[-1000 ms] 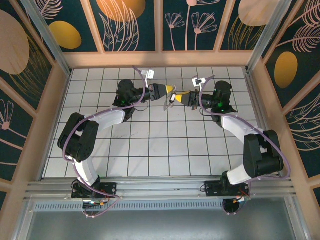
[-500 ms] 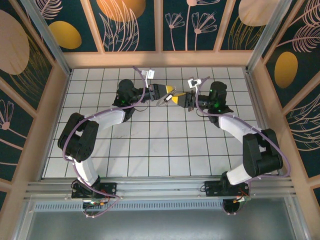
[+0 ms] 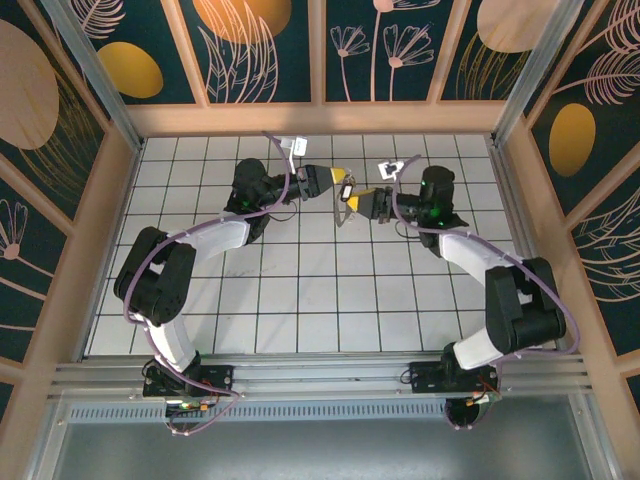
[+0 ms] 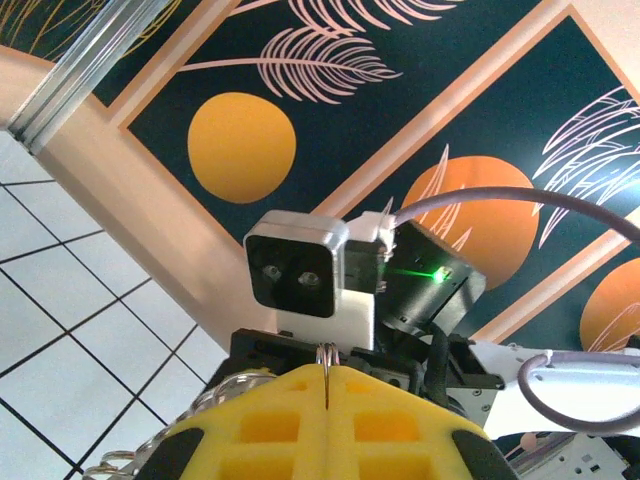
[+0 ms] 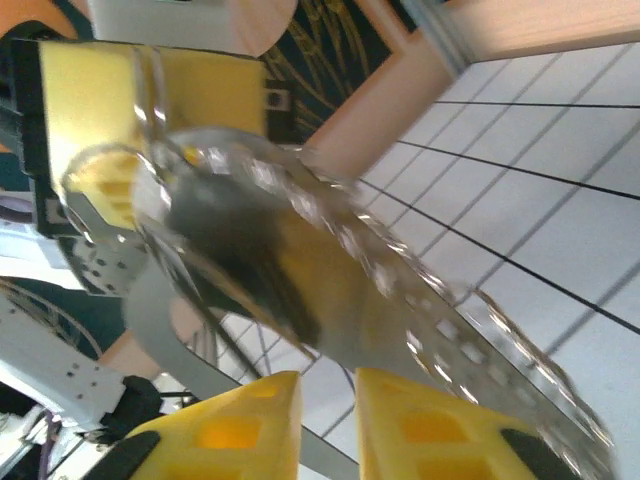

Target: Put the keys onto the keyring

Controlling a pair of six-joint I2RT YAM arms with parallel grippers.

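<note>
The keyring [image 4: 327, 352] is held in the air between the 2 arms. Its wire is pinched edge-on in the clenched left gripper [image 4: 327, 385], probably to present the loop for threading. Facing it, the right gripper [image 5: 328, 400] has its fingers slightly parted on nothing. A dark blur, probably a key [image 5: 235, 245], hangs at the ring; I cannot tell if it is threaded.

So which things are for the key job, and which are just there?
For the job: keyring, key (blurry), left claw pinching the keyring, right claw.
Just there: tiled floor, painted walls, purple cables.
</note>
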